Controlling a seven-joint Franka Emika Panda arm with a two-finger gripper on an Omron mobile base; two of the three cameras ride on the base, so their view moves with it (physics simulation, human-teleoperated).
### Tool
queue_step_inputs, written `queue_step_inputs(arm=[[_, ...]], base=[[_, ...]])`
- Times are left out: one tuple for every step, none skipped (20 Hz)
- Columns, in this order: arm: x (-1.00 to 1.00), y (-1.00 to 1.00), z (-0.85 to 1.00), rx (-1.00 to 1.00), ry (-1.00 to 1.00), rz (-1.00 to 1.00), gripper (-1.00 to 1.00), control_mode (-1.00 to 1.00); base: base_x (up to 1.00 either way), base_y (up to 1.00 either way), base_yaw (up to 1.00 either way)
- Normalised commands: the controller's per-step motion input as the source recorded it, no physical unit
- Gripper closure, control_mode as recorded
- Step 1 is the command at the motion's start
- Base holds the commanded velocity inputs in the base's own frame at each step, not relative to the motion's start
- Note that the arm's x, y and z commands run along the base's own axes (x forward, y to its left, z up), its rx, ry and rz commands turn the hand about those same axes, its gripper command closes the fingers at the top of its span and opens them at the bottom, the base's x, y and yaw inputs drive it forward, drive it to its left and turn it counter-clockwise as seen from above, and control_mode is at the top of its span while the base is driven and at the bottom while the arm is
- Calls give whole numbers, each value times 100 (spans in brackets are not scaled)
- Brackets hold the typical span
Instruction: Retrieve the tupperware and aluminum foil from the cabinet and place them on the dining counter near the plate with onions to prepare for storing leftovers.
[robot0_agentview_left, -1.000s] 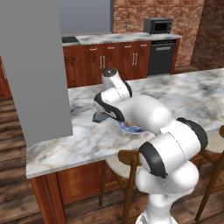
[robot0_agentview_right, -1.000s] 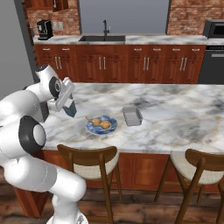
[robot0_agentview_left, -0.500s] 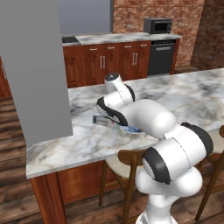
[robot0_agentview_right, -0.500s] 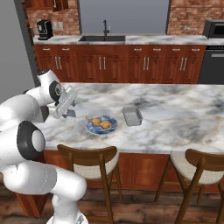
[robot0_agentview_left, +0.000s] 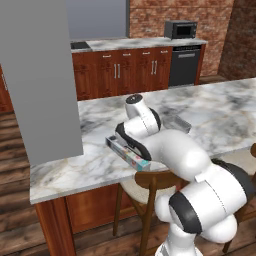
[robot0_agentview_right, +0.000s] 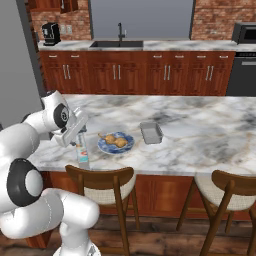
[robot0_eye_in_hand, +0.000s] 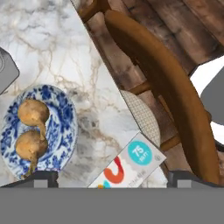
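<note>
The gripper (robot0_agentview_right: 80, 134) hangs low over the near left part of the counter (robot0_agentview_right: 200, 125), with the foil (robot0_agentview_right: 82, 155) between its fingers; they are open on either side of the carton, which slants from the hand toward the near edge. In the left base view the foil (robot0_agentview_left: 128, 152) lies long and low, its printed end pointing at the near edge, just in front of the arm's forearm; whether its near end touches the top cannot be told. In the hand view the foil (robot0_eye_in_hand: 129, 166) runs out from between the two dark fingertips (robot0_eye_in_hand: 41, 177), its teal disc and orange mark reaching toward the counter's edge (robot0_eye_in_hand: 105, 65) by a stool (robot0_eye_in_hand: 170, 87). The plate (robot0_agentview_right: 115, 142), blue and white with two brown onions (robot0_agentview_right: 114, 140) on it, sits just right of the foil and near the counter's front edge. The tupperware (robot0_agentview_right: 151, 132) stands on the marble just right of the plate, apart from it, with its open side up. Two stools (robot0_agentview_right: 105, 182) stand under the near edge. Beyond the counter a run of brown base units carries a sink (robot0_agentview_right: 116, 44) and a coffee machine (robot0_agentview_right: 50, 33).
</note>
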Motion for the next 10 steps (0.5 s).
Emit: queue_step_inputs(arm=[[0, -6, 21, 0, -3, -6, -100, -100], [0, -16, 44, 0, -6, -7, -100, -100], [0, -21, 56, 0, -6, -7, -100, -100], [-6, -23, 53, 0, -4, -7, -100, -100], [-19, -23, 49, 0, -1, -5, -100, -100], [-32, -23, 44, 0, 0, -2, -100, -100], [-46, -25, 39, 1, 0, 0, -100, -100], [-50, -26, 39, 3, -3, 0, -100, -100], [-56, -25, 34, 7, -15, 0, -100, -100], [-74, -31, 19, 13, -27, 0, -100, -100]], base=[[0, 0, 0], [0, 0, 0], [0, 0, 0], [0, 0, 0], [0, 0, 0], [0, 0, 0], [0, 0, 0], [0, 0, 0], [0, 0, 0], [0, 0, 0]])
